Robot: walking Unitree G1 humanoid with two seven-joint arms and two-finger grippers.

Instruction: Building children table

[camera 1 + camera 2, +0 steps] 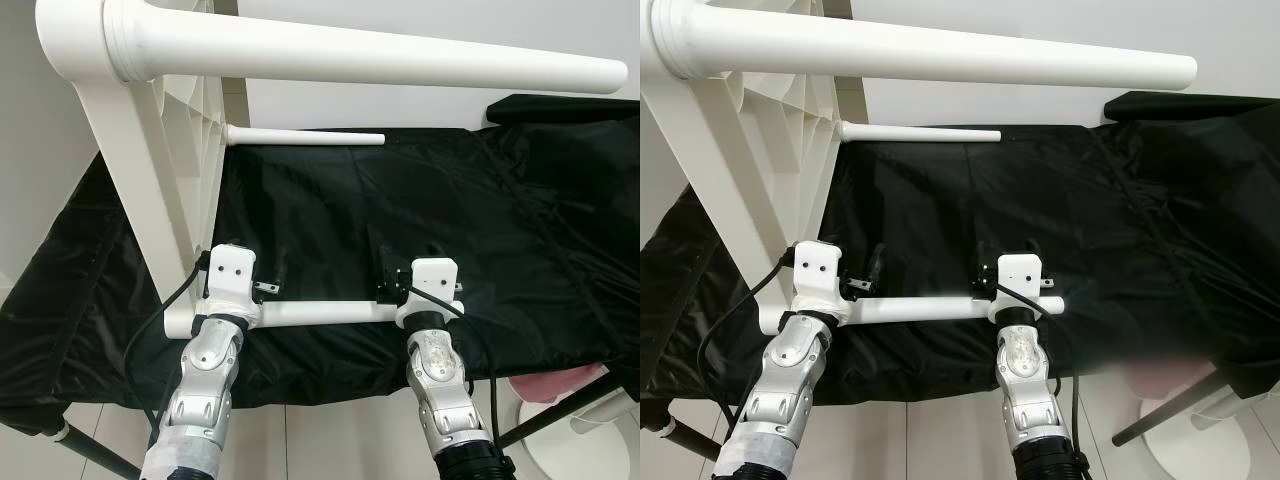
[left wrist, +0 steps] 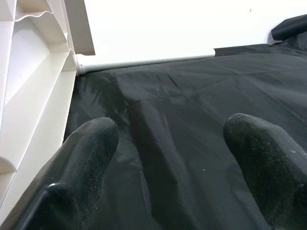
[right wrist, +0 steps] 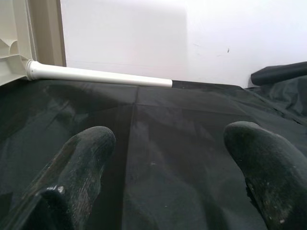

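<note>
While both grippers sit at the near leg point(image 1: 320, 315), left gripper point(image 2: 168, 158) by the tabletop point(image 1: 190, 130) end and right gripper point(image 3: 168, 163) near the free tip, I see each one's fingers spread wide over the black cloth point(image 1: 480, 230), pinching nothing. Ahead of them a far leg point(image 1: 305, 139) is already in. I judge this leg is already in too; next I'd stay open and move along to the right.

Left end effector point(image 2: 168, 158) and right end effector point(image 3: 168, 163) extended forward side by side, fingers spread apart, nothing between them.
</note>
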